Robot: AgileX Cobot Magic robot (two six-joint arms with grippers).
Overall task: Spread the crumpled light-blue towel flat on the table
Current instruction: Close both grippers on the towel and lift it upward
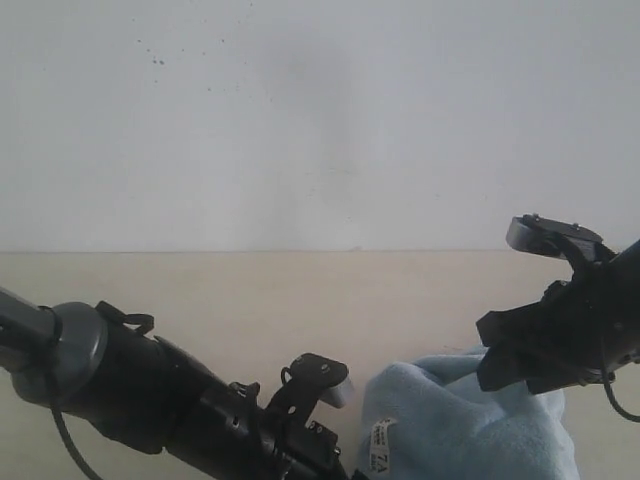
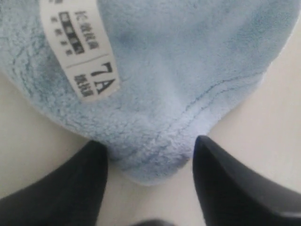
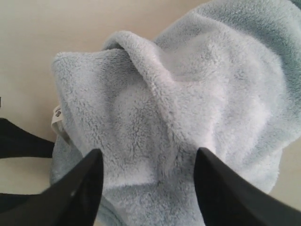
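Note:
The light-blue towel (image 1: pixel 460 425) lies crumpled in a heap on the beige table (image 1: pixel 260 300), low and right of centre in the exterior view. Its white care label (image 1: pixel 383 443) faces the camera. My left gripper (image 2: pixel 149 153) is open, and a hemmed corner of the towel (image 2: pixel 155 160) pokes between its black fingers without being pinched. The same label (image 2: pixel 77 47) shows close by in the left wrist view. My right gripper (image 3: pixel 146 160) hovers open over the top folds of the towel (image 3: pixel 188 99), with the cloth below the gap.
A white wall (image 1: pixel 320 120) rises behind the table's far edge. The left arm's dark body (image 1: pixel 150 395) fills the lower left of the exterior view, and the right arm (image 1: pixel 570 330) hangs at the right edge. Bare tabletop (image 3: pixel 42 28) surrounds the heap.

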